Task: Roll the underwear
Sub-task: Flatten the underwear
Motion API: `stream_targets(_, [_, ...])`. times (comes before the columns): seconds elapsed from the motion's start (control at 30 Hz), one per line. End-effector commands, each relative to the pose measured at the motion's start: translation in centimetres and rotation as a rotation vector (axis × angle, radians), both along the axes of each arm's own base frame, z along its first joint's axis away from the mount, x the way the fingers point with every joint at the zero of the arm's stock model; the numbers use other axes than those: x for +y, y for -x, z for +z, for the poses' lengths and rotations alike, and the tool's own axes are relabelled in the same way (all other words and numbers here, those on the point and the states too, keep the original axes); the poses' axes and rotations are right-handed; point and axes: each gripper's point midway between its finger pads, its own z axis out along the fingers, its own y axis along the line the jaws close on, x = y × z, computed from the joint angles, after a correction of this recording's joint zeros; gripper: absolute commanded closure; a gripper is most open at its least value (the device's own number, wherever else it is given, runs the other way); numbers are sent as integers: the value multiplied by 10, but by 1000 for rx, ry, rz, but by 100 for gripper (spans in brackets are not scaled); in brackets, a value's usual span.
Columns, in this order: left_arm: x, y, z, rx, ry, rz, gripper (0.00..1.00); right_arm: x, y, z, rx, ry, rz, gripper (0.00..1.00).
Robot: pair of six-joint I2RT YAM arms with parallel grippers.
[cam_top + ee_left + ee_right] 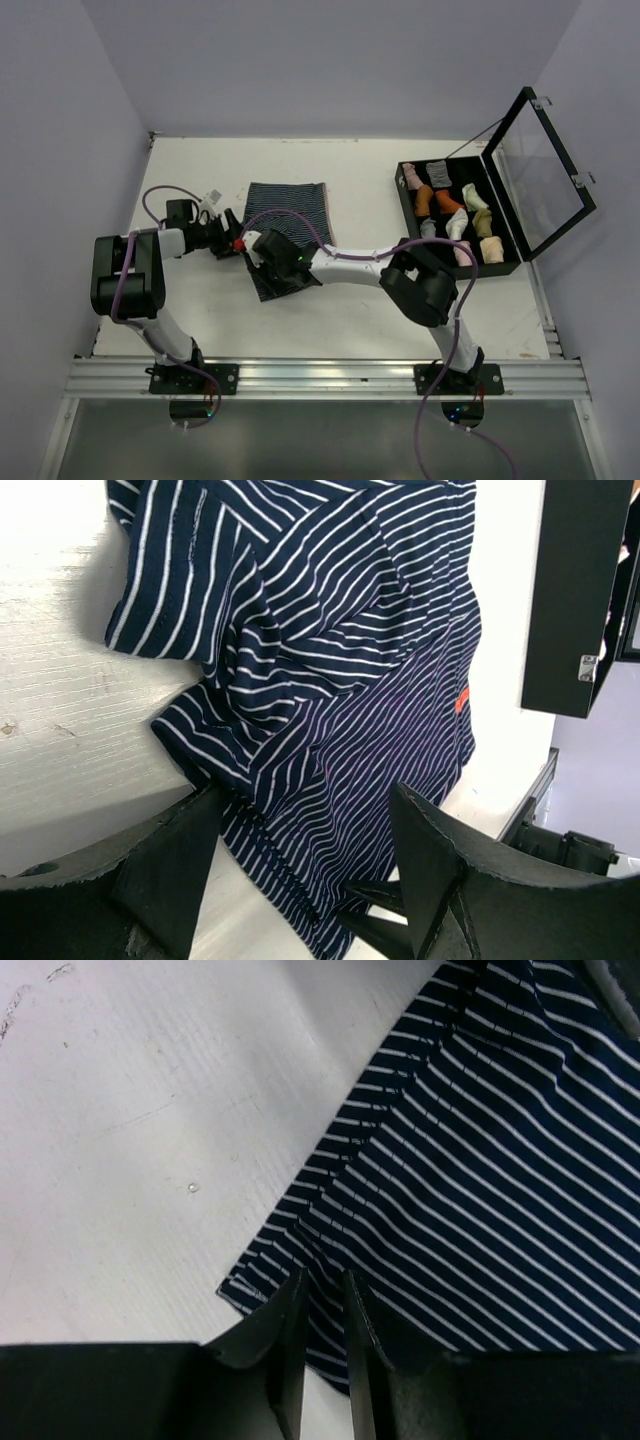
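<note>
1. Closest up: right gripper (323, 1288) is sitting with its jaws drawn narrow, slightly apart over the underwear (480, 1160) close to a corner. The cloth is bunching slightly right at the tips.
2. left gripper (305, 810) is hanging low over the same garment with its jaws standing wide and nothing between them. Striped fabric is showing in the gap below.
3. Underwear is lying roughly mid-table, left of centre, on the white table (360, 170). It is navy with thin white stripes and partly folded over itself, so the stripe directions are crossing in the left wrist view. A small orange tag (461, 702) is showing on it.
4. From the top camera, the far part of the cloth is lying flat while the near end is sitting under the right gripper. The left gripper is coming in from the cloth's left side, and the two tools are sitting near each other.
5. Black box (490, 272) is sitting at the right side of the table, well apart from the garment, with its lid (545, 170) standing open. Rolled pieces (450, 205) in mixed colours are filling its compartments.
</note>
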Motion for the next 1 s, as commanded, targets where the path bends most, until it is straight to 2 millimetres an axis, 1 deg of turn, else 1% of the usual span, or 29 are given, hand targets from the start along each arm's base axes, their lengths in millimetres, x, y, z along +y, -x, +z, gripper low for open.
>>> stream_targets(0.0, [20,9,-27,72,-127,70,28,0,-1,42,-37,-54,-33,75])
stream_targets(0.1, [20,11,-27,73,-126,69,28,-1,-6,52,-40,-61,-87,75])
stream_targets(0.17, [20,10,-26,69,-127,70,28,2,-6,53,-27,-72,-110,75])
stream_targets(0.23, [20,10,-26,68,-127,71,28,5,-6,54,-26,-82,-121,75])
stream_targets(0.27, [20,10,-26,68,-127,71,28,8,-5,50,-21,-76,-119,75])
stream_targets(0.4, [20,11,-25,66,-129,71,27,15,-5,49,-14,-84,-123,74])
stream_targets(0.47, [20,11,-24,62,-132,73,27,18,-6,48,-11,-88,-136,71])
stream_targets(0.5, [21,12,-24,60,-133,75,27,20,-7,49,-13,-93,-143,64])
stream_targets(0.57, [21,11,-24,57,-133,78,27,23,-8,49,-16,-98,-163,61])
stream_targets(0.7, [21,12,-25,61,-133,80,27,30,-9,45,-27,-93,-190,63])
stream_targets(0.8, [21,12,-26,68,-131,81,27,28,-16,38,-46,-66,-232,63])
stream_targets(0.83, [20,12,-26,67,-131,80,27,27,-16,31,-40,-54,-244,63])
stream_targets(0.97, [21,13,-26,68,-133,82,26,24,-18,24,-39,-41,-279,63])
